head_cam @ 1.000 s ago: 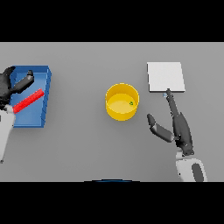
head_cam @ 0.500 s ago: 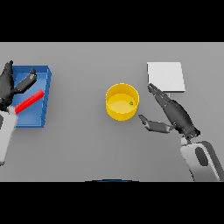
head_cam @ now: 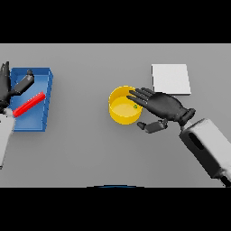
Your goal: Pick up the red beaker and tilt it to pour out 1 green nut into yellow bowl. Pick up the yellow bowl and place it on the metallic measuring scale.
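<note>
The yellow bowl (head_cam: pixel 122 110) stands at the table's middle with a small green nut (head_cam: pixel 135 107) inside it near its right wall. My right hand (head_cam: pixel 163 107) is open at the bowl's right side, its fingers stretched over the rim and its thumb below the bowl. The red beaker (head_cam: pixel 29 104) lies tilted in the blue tray (head_cam: pixel 41 100) at the left. My left hand (head_cam: pixel 8 90) is open at the tray's left edge, right beside the beaker. The flat, pale metallic scale (head_cam: pixel 171 79) lies to the upper right of the bowl.
The blue tray takes up the table's left edge. The scale lies just behind my right forearm (head_cam: pixel 207 146), which comes in from the lower right.
My right hand has swung left from near the scale to the bowl's right rim. The left hand has drifted slightly leftward by the tray.
</note>
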{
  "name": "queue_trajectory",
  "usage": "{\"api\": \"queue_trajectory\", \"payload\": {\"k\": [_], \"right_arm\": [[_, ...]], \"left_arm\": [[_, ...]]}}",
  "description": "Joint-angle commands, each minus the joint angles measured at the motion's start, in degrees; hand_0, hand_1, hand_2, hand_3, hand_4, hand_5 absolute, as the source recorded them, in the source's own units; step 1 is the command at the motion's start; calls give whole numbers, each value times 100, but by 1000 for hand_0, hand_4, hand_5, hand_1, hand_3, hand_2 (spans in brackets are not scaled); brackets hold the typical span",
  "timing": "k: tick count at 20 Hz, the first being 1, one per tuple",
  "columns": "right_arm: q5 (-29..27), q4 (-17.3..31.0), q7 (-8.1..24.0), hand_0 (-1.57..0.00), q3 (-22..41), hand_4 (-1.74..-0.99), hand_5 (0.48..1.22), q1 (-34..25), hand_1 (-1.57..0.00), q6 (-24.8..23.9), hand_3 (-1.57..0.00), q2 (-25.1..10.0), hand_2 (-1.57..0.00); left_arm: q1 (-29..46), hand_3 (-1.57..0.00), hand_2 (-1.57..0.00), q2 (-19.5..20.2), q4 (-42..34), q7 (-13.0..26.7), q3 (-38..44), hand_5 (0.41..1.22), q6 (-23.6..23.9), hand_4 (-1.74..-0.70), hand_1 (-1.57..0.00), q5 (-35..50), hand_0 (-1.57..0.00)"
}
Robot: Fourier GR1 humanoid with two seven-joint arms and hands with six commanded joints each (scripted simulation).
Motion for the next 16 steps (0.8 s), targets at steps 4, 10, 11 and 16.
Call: {"api": "queue_trajectory", "payload": {"k": [4,10,11,16], "right_arm": [[431,442,-158,1,486,-1213,714,-477,1,241,1,5,1],[584,1187,-238,1,865,-1238,727,-1050,1,556,1,369,1],[634,1289,-207,1,925,-1245,730,-1173,1,590,1,431,1],[810,1677,-256,1,1148,-1259,734,-1463,1,672,1,547,1]], "left_arm": [[16,0,0,-2,-66,1,6,706,-36,-746,0,45,0],[117,1,1,22,-216,71,-24,698,-17,-738,1,0,1],[91,1,1,50,-157,34,11,699,-14,-739,1,15,1],[95,1,1,84,-107,-19,55,697,6,-744,1,33,1]]}}
